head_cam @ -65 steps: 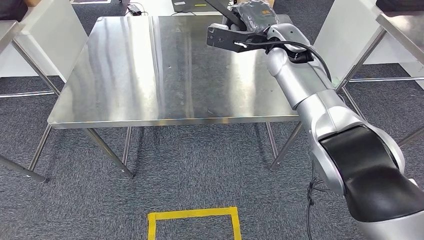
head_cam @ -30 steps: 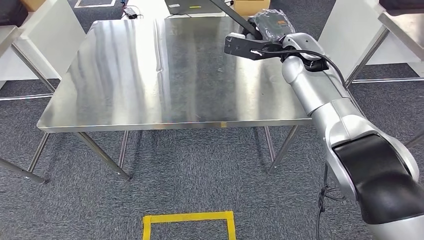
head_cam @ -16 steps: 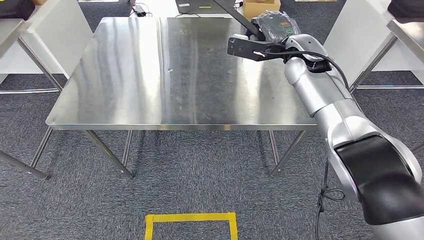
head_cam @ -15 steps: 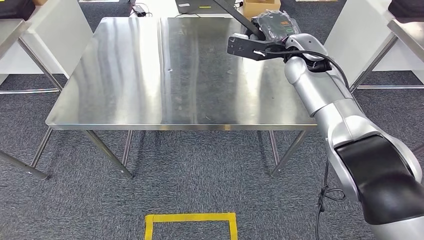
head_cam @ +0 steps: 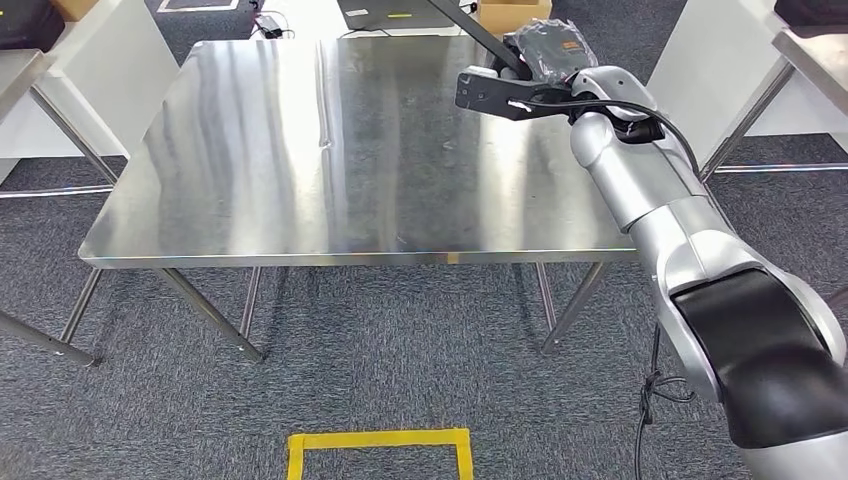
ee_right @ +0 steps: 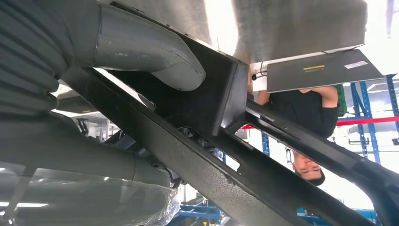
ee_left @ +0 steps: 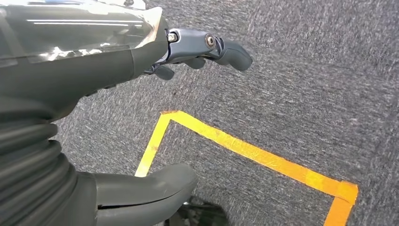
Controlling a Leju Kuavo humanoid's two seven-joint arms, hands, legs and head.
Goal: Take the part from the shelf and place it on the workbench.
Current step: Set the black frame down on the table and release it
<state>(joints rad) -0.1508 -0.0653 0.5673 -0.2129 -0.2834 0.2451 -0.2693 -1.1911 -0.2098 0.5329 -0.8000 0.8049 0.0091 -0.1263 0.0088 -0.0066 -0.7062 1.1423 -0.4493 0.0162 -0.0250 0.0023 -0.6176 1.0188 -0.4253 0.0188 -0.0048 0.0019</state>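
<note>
The part (head_cam: pixel 492 96) is a black metal bracket with a long black bar running up and away from it. My right hand (head_cam: pixel 548 52) grips it above the far right of the steel workbench (head_cam: pixel 300 150). In the right wrist view the thumb (ee_right: pixel 155 52) presses against the black part (ee_right: pixel 221 94), whose bars cross the picture. I cannot tell whether the part touches the benchtop. My left hand (ee_left: pixel 84 61) hangs over the carpet, fingers (ee_left: pixel 207 44) apart and holding nothing.
White-panelled benches stand at the left (head_cam: pixel 90 60) and right (head_cam: pixel 720 60). A yellow tape square (head_cam: pixel 380 440) marks the carpet in front of me. A grey laptop (head_cam: pixel 385 12) and a cardboard box (head_cam: pixel 515 12) lie past the bench's far edge. A person (ee_right: pixel 306 108) stands beyond it.
The whole picture has shifted a little, so the camera has moved. My right hand still holds the part over the far right of the workbench.
</note>
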